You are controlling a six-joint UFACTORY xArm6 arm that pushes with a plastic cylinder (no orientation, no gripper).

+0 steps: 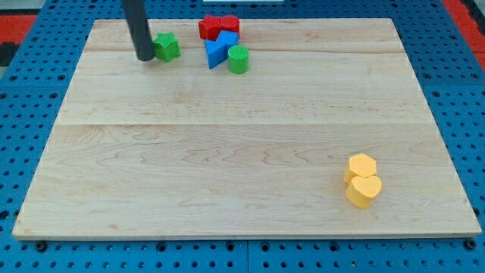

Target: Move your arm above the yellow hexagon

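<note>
Rod down at upper left of the frame, my tip (145,57) touching the board (227,152) just left of a green block (167,47). No claw on this arm, so nothing grasped. Red block (218,26), blue block (219,50) and green cylinder (239,58) cluster at top centre. Yellow hexagon (362,165) sits far off at lower right, touching a yellow heart (364,191).

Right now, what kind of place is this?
Probably a robot lab bench: a wooden board on a blue pegboard table, small coloured blocks such as the yellow hexagon, and my tip beside a green block.
</note>
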